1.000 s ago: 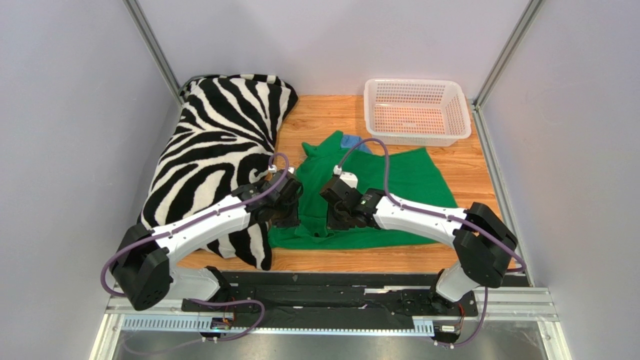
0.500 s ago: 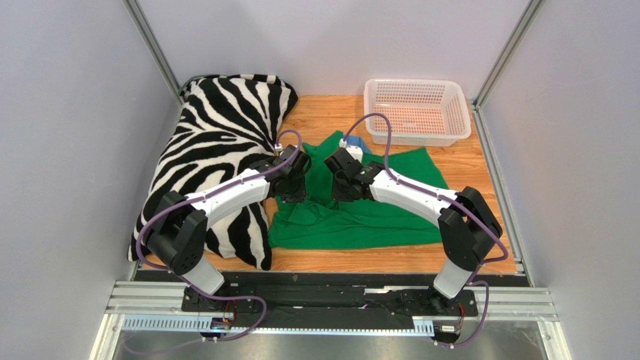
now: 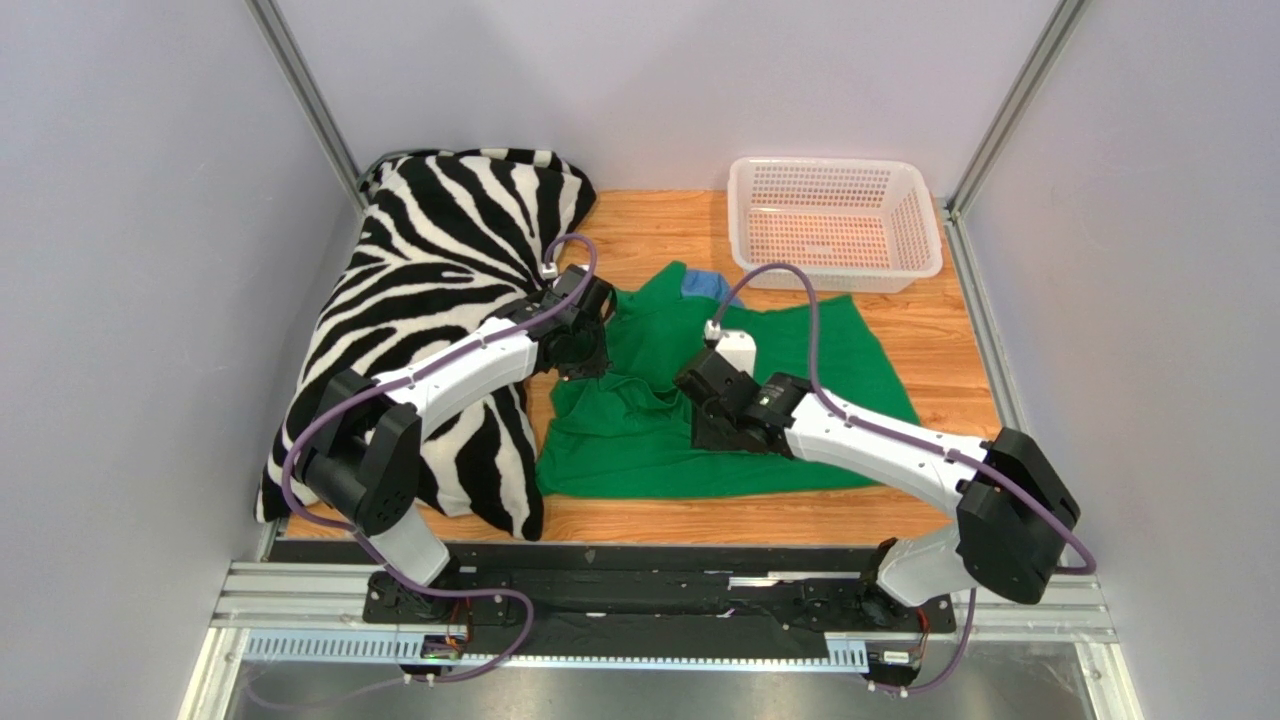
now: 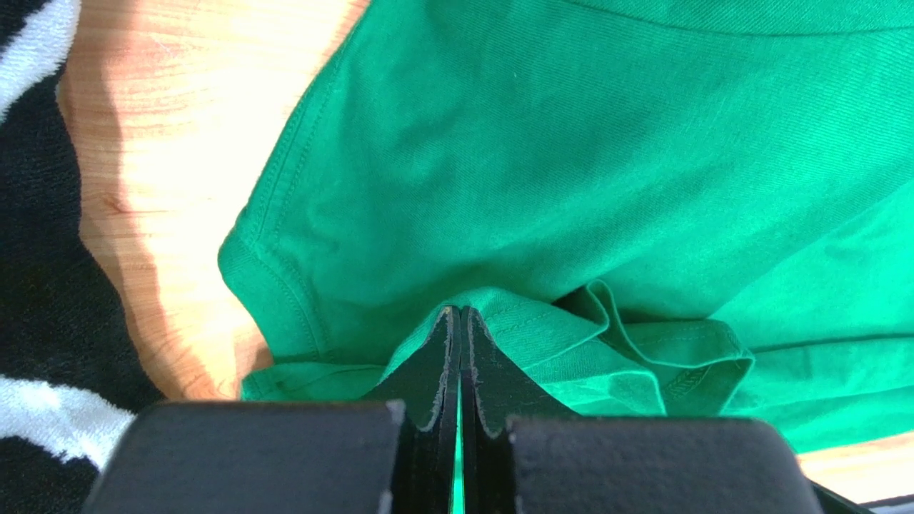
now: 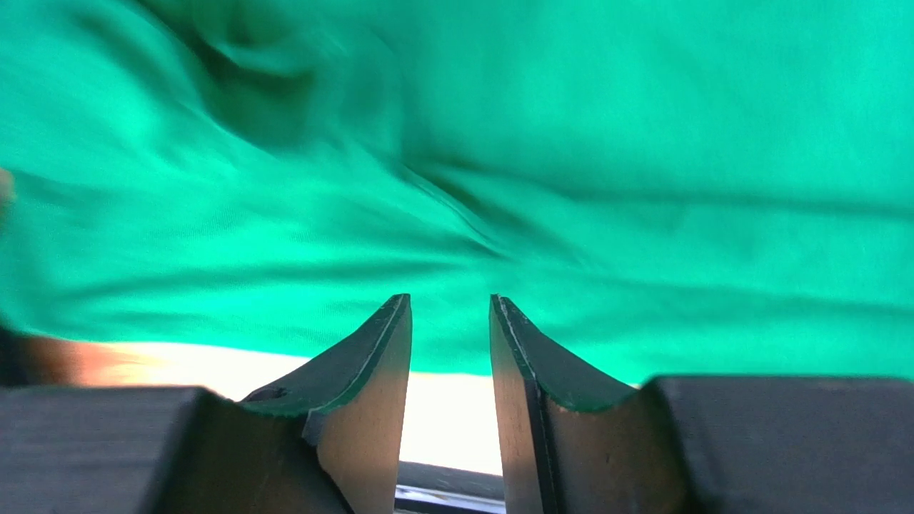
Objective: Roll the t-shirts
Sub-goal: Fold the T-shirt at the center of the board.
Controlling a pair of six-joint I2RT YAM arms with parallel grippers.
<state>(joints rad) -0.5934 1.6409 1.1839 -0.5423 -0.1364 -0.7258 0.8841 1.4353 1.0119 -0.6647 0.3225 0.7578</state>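
Wooden table (image 3: 646,225), boxed in by pale walls, with a zebra pillow (image 3: 436,270) down the left side, a white basket (image 3: 836,273) at the far right and a scrap of blue cloth (image 3: 702,282) showing just past the far end of the shirt. Green t-shirt (image 3: 819,368) spread mid-table, left edge against the pillow, near hem close to the table's near edge. Changes over the last second: both arms carried outward together from the shirt's near-left part toward its far end, then split. Right gripper (image 5: 450,300) now drawn back over the middle of the shirt, jaws parted and bare in the wrist view, only blurred green cloth beyond them, so most likely just let go. Left gripper (image 4: 461,313) further out than before, at the shirt's far-left part just beside the pillow, fingers pressed together on a pinched fold, a sliver of green between them and stitched hem bunched around the tips. Cloth between the two grippers now humped into a loose ridge. Read as a judgement: one side of a fold released, the other side not yet, so a preparatory fold at best; no roll formed, most of the shirt flat, bulk of the task ahead. No brand, label or print legible on shirt, basket, pillow or arms.
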